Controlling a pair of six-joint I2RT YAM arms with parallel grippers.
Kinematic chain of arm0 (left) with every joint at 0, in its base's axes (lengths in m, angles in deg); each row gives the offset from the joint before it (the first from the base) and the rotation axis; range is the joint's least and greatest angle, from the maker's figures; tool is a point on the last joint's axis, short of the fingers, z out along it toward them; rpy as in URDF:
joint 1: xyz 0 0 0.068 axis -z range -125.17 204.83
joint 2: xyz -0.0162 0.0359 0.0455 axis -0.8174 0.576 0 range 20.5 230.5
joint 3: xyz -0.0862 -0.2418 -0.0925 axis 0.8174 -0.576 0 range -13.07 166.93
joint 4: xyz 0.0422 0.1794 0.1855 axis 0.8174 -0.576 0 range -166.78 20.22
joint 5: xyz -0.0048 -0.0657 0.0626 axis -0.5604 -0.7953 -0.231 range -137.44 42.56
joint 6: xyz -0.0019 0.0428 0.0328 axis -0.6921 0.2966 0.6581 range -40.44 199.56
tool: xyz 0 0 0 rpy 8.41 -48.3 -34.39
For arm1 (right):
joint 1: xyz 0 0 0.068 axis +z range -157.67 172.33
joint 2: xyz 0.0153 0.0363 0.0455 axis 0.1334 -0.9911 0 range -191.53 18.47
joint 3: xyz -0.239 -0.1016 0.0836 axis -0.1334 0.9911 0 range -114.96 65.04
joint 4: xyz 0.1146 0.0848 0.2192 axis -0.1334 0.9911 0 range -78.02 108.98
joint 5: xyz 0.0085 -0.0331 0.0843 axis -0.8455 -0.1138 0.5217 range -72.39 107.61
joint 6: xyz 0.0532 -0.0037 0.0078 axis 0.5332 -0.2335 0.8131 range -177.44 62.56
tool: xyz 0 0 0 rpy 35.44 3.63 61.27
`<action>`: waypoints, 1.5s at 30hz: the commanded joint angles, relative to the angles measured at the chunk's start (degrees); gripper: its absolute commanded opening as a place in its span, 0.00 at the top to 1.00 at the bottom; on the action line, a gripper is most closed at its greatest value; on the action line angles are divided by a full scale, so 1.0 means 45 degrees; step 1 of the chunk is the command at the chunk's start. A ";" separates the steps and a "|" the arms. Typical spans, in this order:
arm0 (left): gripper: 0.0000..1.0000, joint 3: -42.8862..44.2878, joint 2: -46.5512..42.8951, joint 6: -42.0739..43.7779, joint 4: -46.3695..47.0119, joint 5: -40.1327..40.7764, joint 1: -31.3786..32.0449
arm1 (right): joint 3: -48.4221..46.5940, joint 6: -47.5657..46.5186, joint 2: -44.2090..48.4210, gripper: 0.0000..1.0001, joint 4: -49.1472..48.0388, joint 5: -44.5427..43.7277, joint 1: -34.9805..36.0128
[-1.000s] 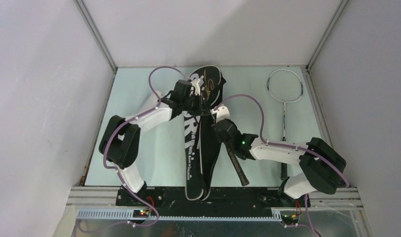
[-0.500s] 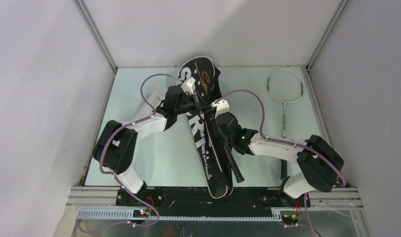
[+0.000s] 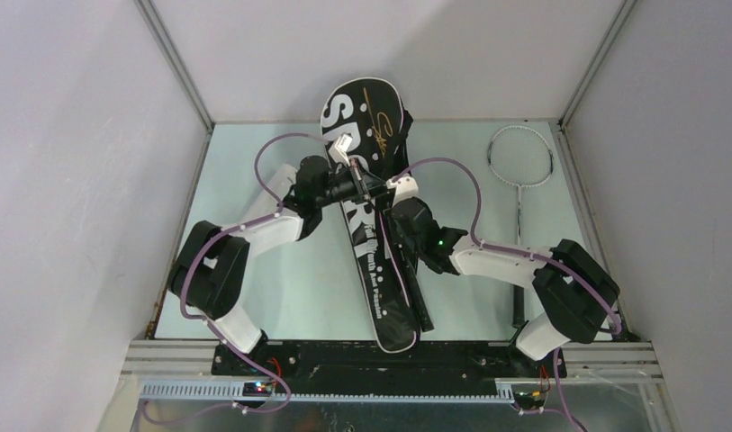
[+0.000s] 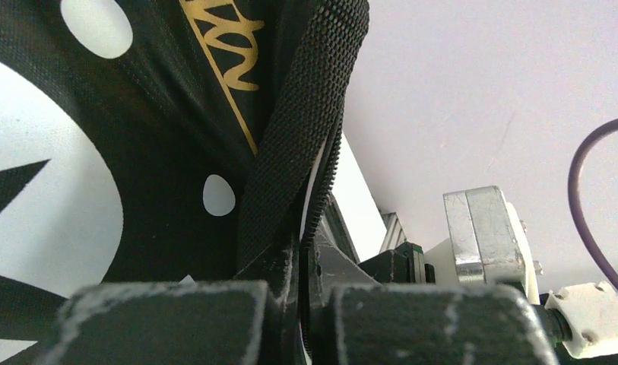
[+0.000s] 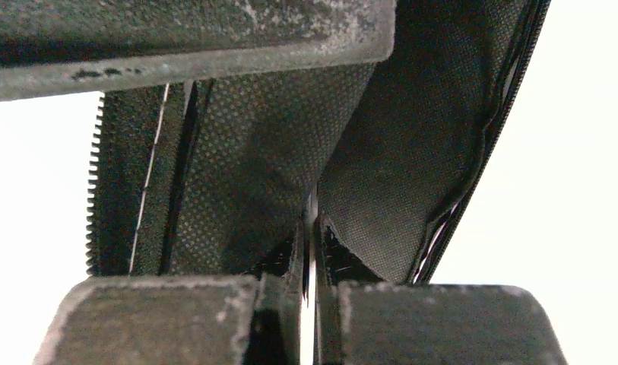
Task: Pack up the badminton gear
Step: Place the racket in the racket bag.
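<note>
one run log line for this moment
left gripper: shut on bag | right gripper: shut on bag | racket: lying outside bag, right side

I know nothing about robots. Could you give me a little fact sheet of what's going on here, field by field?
Left pincer: shut on the woven edge of the black racket-shaped fabric bag with white lettering
Right pincer: shut on the same bag's fabric beside its zip
Bag position: held up at a slant between both arms, wide end far, narrow end near the arm bases
Loose item: thin silver-framed racket with a black handle, lying on the right of the pale green table, apart from the bag
</note>
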 commanded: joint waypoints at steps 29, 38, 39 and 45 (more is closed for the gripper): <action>1.00 0.2513 0.0324 0.2549 -0.4838 0.0186 -0.0478 | 0.3997 0.3299 0.6880 0.39 0.4468 0.6150 -0.0136; 1.00 0.2369 0.0229 0.2464 -0.4733 0.0182 -0.0477 | 0.4079 0.3681 0.4480 0.46 0.2757 0.5753 0.0363; 1.00 0.2352 0.0227 0.2451 -0.4716 0.0173 -0.0477 | 0.4070 0.3732 0.4308 0.49 0.2566 0.5858 0.0359; 1.00 0.2053 0.0034 0.2415 -0.4631 0.0065 -0.0476 | 0.4065 0.4024 0.4040 1.00 0.1198 0.6964 0.0331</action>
